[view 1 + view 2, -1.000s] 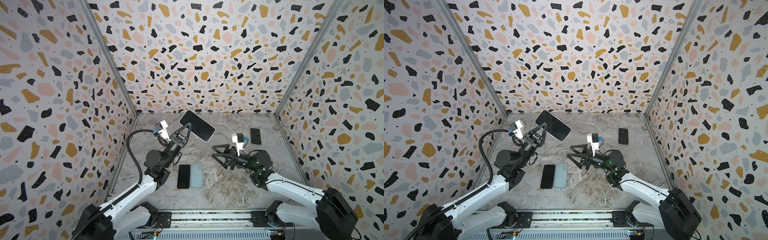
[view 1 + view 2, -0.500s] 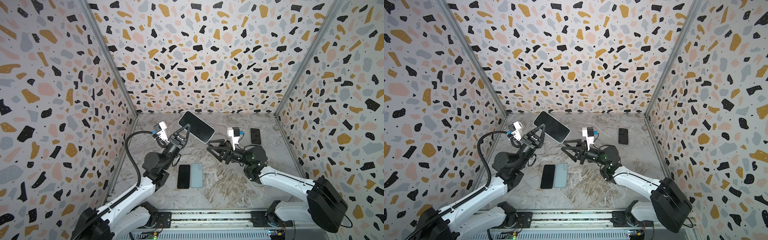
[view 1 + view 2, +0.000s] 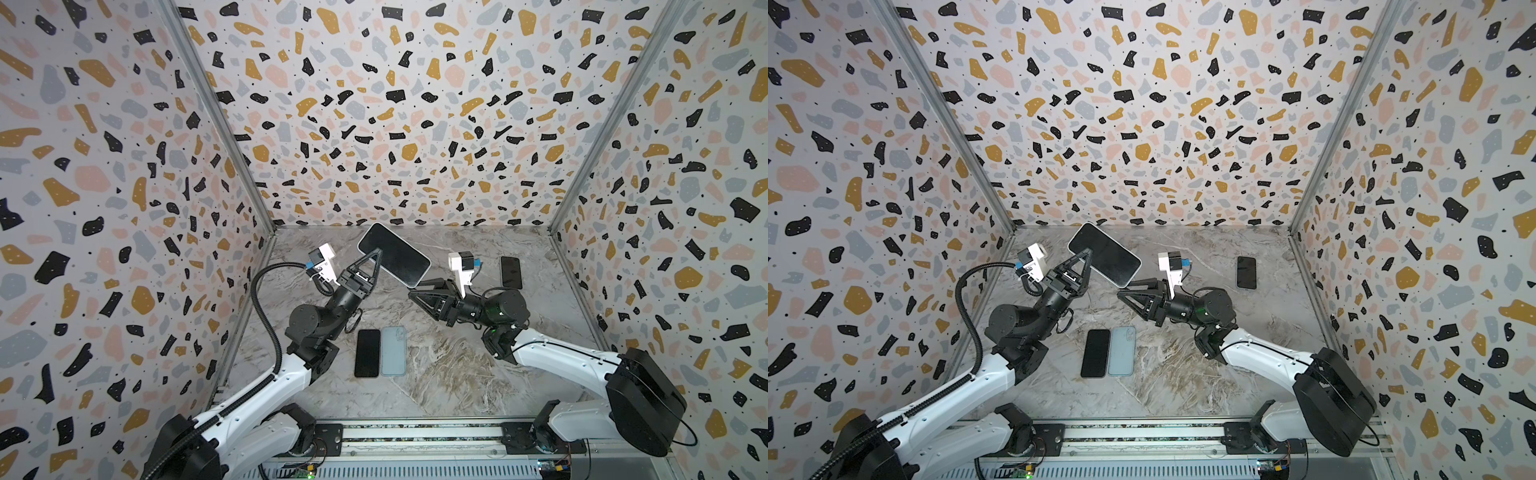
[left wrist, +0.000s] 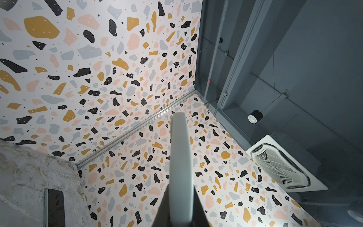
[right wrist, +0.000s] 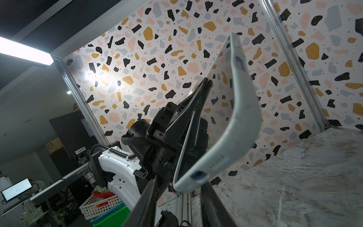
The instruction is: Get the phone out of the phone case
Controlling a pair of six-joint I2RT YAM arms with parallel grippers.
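The phone (image 3: 395, 254) (image 3: 1105, 253), dark screen up, sits in a pale grey phone case (image 5: 240, 118) and hangs tilted above the back of the table in both top views. My left gripper (image 3: 376, 252) (image 3: 1086, 251) is shut on its lower left edge; in the left wrist view the case edge (image 4: 180, 153) runs out from between the fingers (image 4: 198, 206). My right gripper (image 3: 414, 291) (image 3: 1123, 291) (image 5: 179, 181) is open, its two fingers (image 5: 149, 196) straddling the case's lower right corner with gaps showing.
A bare black phone (image 3: 368, 353) and an empty pale blue case (image 3: 393, 351) lie side by side on the marble table (image 3: 457, 374) below the arms. Another black phone (image 3: 511, 272) (image 4: 55, 206) lies at the back right. Terrazzo walls close three sides.
My right gripper has swung left and up from beside the table's middle to the held phone's lower corner, its jaws narrowing. The left gripper has kept the phone nearly still.
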